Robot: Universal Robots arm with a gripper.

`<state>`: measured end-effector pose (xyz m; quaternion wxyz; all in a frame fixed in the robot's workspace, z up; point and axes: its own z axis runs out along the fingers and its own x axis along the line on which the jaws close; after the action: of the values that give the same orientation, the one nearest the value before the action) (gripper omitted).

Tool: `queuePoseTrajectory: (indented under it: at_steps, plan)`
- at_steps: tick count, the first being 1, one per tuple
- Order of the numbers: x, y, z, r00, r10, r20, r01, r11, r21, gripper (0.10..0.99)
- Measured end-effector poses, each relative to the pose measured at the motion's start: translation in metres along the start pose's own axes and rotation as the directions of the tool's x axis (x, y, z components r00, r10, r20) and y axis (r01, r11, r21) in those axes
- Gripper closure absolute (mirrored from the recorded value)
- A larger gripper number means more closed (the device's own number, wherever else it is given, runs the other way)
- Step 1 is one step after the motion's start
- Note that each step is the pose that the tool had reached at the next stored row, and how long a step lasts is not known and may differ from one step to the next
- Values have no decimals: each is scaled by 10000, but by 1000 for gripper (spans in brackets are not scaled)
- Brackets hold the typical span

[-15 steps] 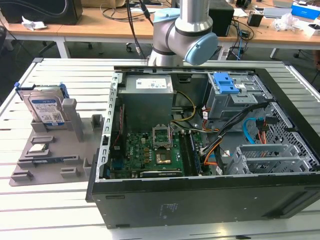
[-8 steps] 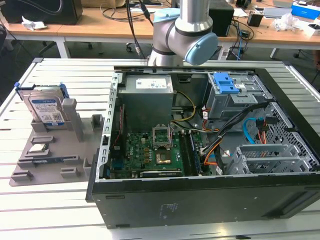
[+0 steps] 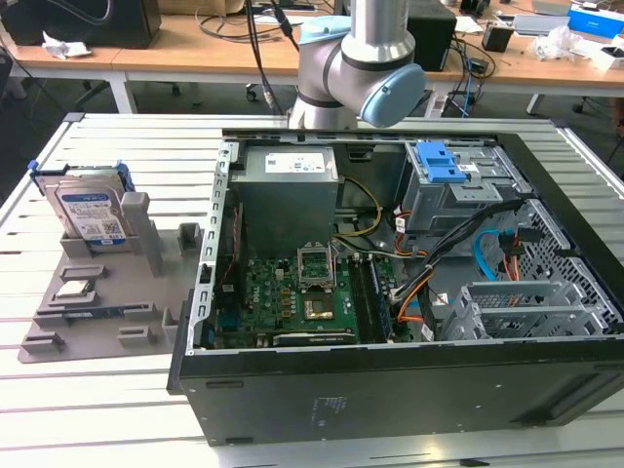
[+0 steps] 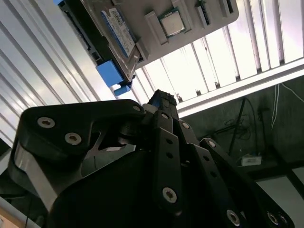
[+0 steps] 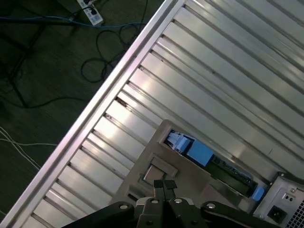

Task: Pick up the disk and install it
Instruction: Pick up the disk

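The disk (image 3: 90, 216) stands upright in a slot of the grey holder (image 3: 97, 317) on the exterior view's left, silver with a blue-and-white label and a blue carrier frame. In the second wrist view the disk (image 4: 118, 31) lies beyond my gripper (image 4: 161, 97). In the first wrist view its blue frame (image 5: 199, 153) sits past my gripper (image 5: 165, 184). The black fingers are pressed together with nothing between them, and they hang well clear of the disk.
A small square processor chip (image 3: 74, 290) lies in the same holder. The open computer case (image 3: 390, 390) fills the middle and right, with a grey drive cage (image 3: 458, 190) and blue latch (image 3: 444, 161). The arm (image 3: 361, 68) stands behind the case. Slatted table top surrounds both.
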<state>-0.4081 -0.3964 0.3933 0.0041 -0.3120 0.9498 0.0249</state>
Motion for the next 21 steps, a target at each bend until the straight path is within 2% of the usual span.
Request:
queuePoseTrajectory:
  at_steps: [3, 6, 11, 15, 17, 18, 20, 21]
  plan:
    - [0, 0, 0, 9988, -487, -22, 487, 9988, -12, 980]
    - [0, 0, 0, 9949, -1007, -44, 1007, 9949, -26, 980]
    - [0, 0, 0, 9856, -1687, -73, 1687, 9857, -46, 980]
    - [0, 0, 0, 9669, -2550, -107, 2550, 9669, -74, 980]
    - [0, 0, 0, 9600, -2799, -116, 2798, 9600, -83, 980]
    - [0, 0, 0, 9540, -2995, -124, 2994, 9541, -91, 980]
    - [0, 0, 0, 9474, -3197, -131, 3196, 9475, -98, 980]
    - [0, 0, 0, 9420, -3353, -137, 3352, 9421, -105, 980]
